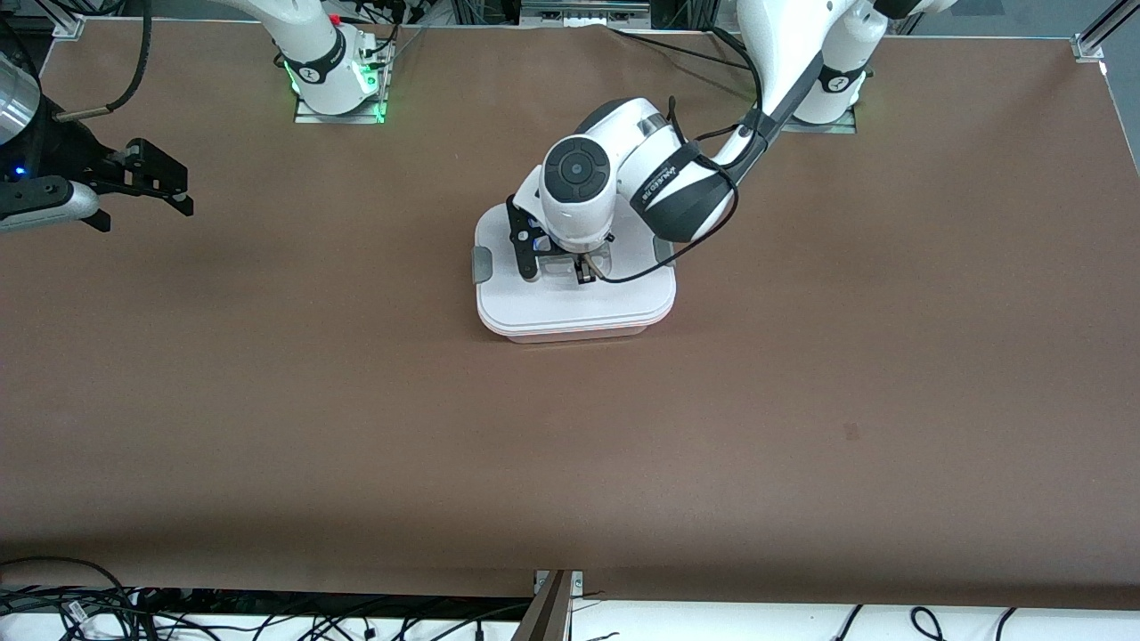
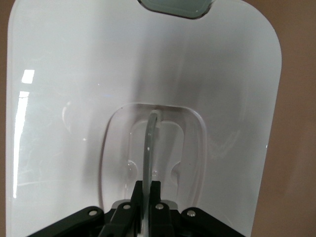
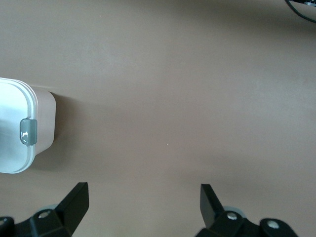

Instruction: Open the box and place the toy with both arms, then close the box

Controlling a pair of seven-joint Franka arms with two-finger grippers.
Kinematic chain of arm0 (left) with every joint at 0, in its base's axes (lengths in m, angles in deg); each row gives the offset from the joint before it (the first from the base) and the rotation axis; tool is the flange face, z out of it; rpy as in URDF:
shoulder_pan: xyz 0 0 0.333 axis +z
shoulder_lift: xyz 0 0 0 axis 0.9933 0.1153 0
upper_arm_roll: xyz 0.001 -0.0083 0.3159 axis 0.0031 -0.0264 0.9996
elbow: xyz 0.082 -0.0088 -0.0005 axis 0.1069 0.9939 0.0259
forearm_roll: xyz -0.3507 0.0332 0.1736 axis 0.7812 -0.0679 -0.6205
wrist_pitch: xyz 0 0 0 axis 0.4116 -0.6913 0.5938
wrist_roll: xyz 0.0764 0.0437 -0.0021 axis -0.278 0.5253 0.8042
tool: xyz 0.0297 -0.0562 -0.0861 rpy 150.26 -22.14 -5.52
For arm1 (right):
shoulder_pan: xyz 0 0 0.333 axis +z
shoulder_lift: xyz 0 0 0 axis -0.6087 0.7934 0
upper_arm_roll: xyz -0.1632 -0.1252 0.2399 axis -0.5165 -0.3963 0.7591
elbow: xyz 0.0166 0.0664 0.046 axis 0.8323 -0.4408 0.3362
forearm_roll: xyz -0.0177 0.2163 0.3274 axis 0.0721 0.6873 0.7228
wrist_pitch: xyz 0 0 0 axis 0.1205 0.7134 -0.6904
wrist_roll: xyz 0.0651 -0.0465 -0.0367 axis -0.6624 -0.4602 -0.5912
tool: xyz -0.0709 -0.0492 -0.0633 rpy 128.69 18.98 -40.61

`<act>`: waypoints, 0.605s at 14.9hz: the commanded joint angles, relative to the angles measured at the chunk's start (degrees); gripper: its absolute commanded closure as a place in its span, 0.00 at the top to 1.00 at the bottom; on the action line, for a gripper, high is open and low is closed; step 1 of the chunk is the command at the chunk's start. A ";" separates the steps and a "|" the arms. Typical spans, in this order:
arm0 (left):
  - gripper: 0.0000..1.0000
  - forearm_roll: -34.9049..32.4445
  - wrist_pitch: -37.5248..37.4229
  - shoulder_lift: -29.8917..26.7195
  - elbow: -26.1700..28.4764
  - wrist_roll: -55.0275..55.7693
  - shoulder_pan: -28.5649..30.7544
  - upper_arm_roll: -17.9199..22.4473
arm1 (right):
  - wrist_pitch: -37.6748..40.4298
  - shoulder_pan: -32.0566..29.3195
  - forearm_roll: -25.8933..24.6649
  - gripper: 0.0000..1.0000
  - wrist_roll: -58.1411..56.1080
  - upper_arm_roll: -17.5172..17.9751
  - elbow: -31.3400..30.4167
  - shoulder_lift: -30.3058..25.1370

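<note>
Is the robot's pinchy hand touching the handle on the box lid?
Touching. In the left wrist view, the left gripper is shut on the thin handle standing in the dip of the lid; both fingers press its sides.

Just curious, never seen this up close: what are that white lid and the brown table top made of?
The lid looks like smooth, glossy plastic: light glints off it, and its handle is thin and see-through. The table seems covered in a matte brown sheet, maybe paper or felt; it shows no shine.
</note>
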 commanded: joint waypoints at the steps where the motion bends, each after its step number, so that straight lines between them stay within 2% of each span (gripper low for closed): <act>1: 0.00 -2.14 0.81 -1.16 2.58 0.82 -0.40 0.63 | -0.17 0.21 -0.16 1.00 -1.12 -0.18 -0.31 -0.36; 9: 0.00 -2.14 0.81 -1.43 2.14 1.26 -0.58 0.46 | -0.25 0.21 -0.16 1.00 -1.21 -0.18 -0.31 -0.36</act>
